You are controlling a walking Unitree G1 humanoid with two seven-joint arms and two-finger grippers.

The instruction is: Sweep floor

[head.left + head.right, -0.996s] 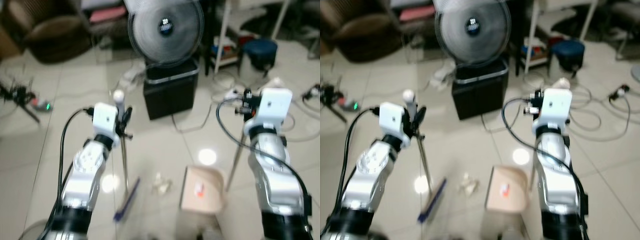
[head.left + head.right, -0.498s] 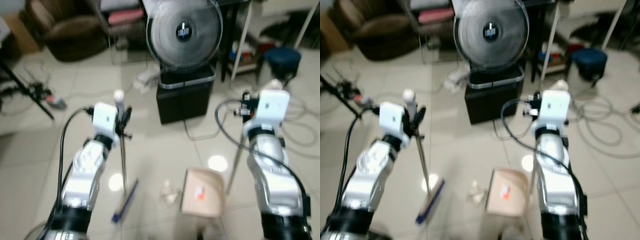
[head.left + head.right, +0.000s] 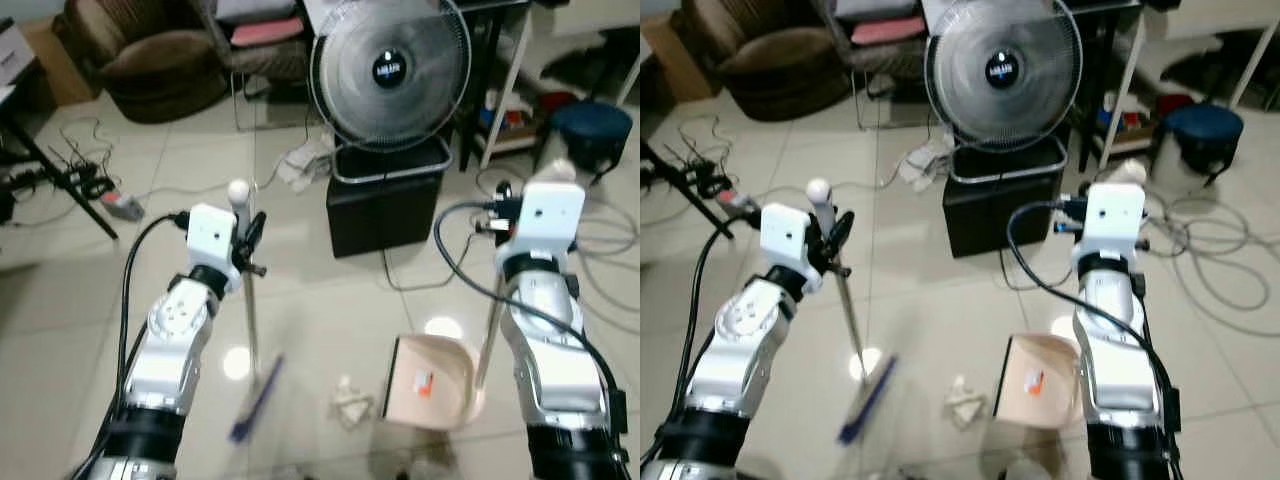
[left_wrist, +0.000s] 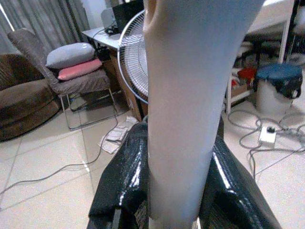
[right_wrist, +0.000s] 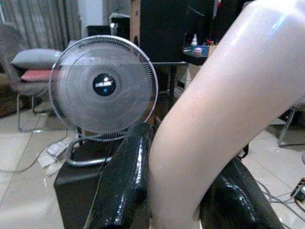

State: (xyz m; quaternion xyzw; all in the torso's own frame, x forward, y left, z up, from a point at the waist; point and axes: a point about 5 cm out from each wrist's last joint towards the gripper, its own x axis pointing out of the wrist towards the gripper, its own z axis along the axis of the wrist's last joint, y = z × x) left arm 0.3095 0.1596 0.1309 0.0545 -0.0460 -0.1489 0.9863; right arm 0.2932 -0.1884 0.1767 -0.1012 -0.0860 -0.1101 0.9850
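My left gripper is shut on the pale top of the broom handle, with black fingers on both sides of it. The thin pole runs down to the blue broom head on the tiled floor. A crumpled paper scrap lies between the broom head and the beige dustpan. My right gripper is shut on the dustpan's pale handle, whose pole drops to the pan resting on the floor.
A standing fan and a black box are straight ahead. A brown armchair stands at the back left. A tripod leg and power strip are on the left. Cables and a blue-lidded bin lie on the right.
The whole picture has shifted and sharpened as the camera moved, so the fan and box sit lower in view. Both grippers keep their grips; the scrap and dustpan sit slightly further right.
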